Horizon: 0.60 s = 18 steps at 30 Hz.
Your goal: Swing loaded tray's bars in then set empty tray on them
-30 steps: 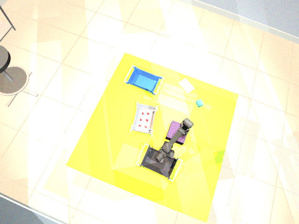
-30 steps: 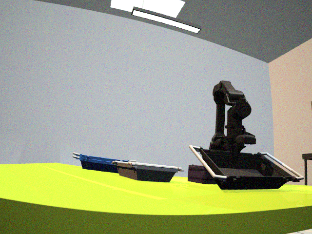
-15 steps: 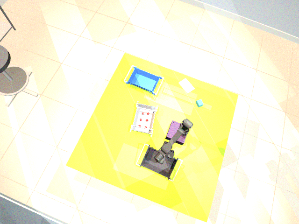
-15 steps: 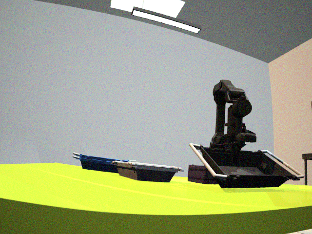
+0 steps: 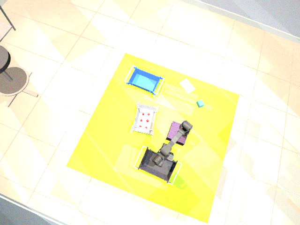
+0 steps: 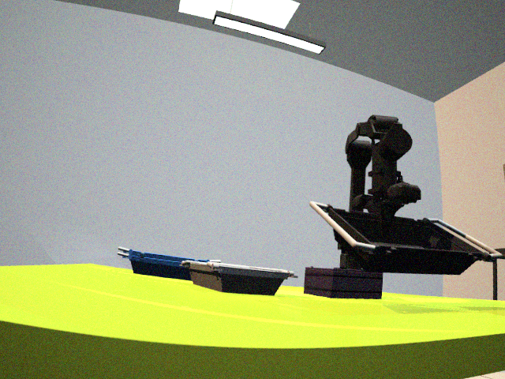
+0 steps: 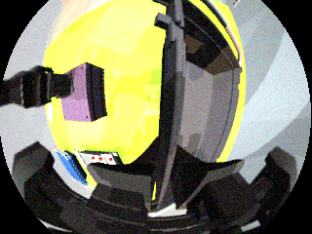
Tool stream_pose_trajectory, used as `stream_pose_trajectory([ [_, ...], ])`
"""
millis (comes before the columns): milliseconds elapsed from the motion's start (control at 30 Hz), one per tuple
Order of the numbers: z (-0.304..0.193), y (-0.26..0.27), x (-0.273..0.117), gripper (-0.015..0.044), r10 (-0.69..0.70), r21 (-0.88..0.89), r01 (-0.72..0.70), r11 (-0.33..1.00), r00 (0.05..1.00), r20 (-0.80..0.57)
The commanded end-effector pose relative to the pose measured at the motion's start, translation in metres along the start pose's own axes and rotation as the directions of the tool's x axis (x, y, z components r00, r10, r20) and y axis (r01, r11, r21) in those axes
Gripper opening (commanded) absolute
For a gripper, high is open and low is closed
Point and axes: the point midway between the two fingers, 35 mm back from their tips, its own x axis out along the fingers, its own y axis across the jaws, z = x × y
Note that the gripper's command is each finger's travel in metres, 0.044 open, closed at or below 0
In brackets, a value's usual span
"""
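Observation:
The white loaded tray stands level on the yellow table, with several small red blocks inside. Its white bars seem to lie in across the top near each end. My gripper is shut on one long side wall of the empty black tray. The black tray hangs in the air, roughly level, its white bars out over its ends. The fingertips are partly hidden by the arm and tray in the top and exterior views.
A blue tray stands beyond the white tray. The arm rises from a purple block beside the white tray. A white flat square and a teal cube lie farther off.

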Motion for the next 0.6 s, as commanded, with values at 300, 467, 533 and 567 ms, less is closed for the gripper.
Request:
stream_pose_trajectory([
  [300,-0.004,-0.013,-0.037,0.0,-0.042,0.001,0.042,0.999,0.999,-0.011],
  [467,-0.004,-0.013,-0.037,0.0,-0.042,0.001,0.042,0.999,0.999,-0.011],
  [533,-0.004,-0.013,-0.037,0.0,-0.042,0.001,0.042,0.999,0.999,-0.011],
  [567,-0.004,-0.013,-0.037,0.0,-0.042,0.001,0.042,0.999,0.999,-0.011],
])
